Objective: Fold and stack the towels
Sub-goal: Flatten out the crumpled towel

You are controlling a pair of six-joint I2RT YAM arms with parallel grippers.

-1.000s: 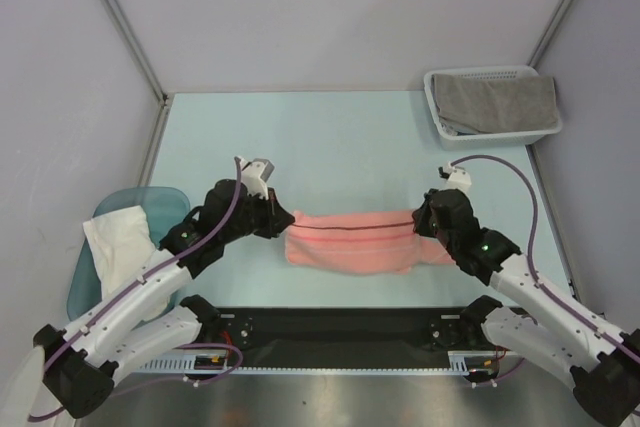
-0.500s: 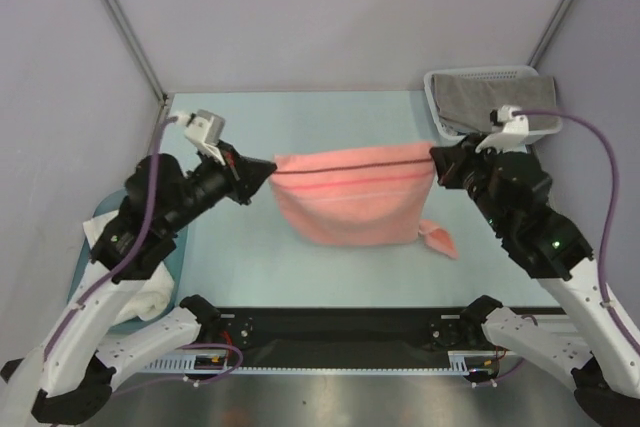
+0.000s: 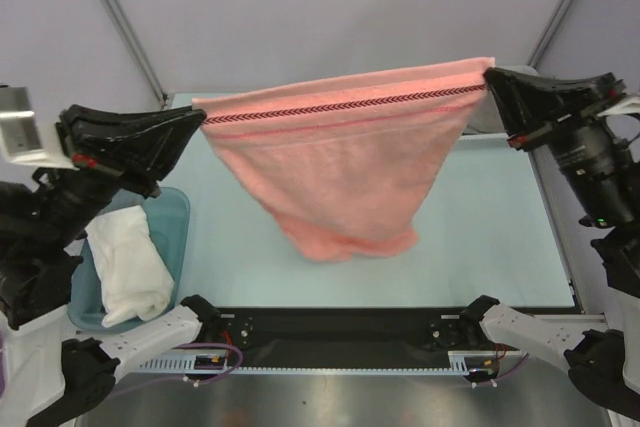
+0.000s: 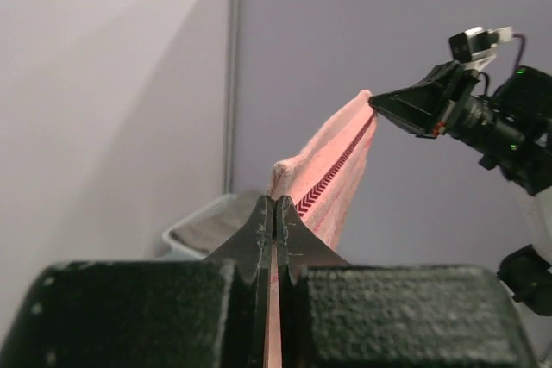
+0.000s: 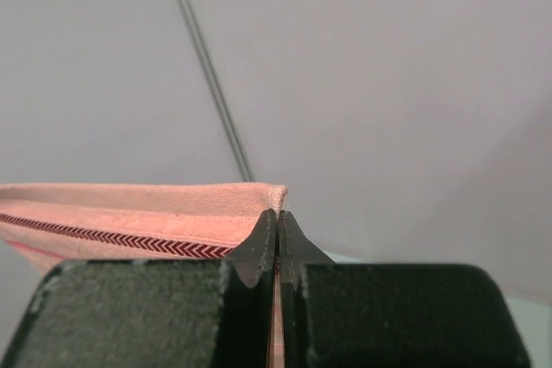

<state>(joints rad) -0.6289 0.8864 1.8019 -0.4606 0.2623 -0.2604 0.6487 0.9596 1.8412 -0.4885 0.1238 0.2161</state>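
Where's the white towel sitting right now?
Top view, far left: the white towel lies crumpled in the teal tub, below and to the left of the hanging pink towel.

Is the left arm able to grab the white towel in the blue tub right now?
Probably not yet. The left fingers are shut on a corner of the pink towel, held up high with the right fingers. The white towel lies uncovered in the tub below, so letting go comes first.

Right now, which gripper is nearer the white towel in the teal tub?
Left. The left gripper pinches the pink towel on the side of the teal tub holding the white towel; the right gripper pinches its other corner across the table.
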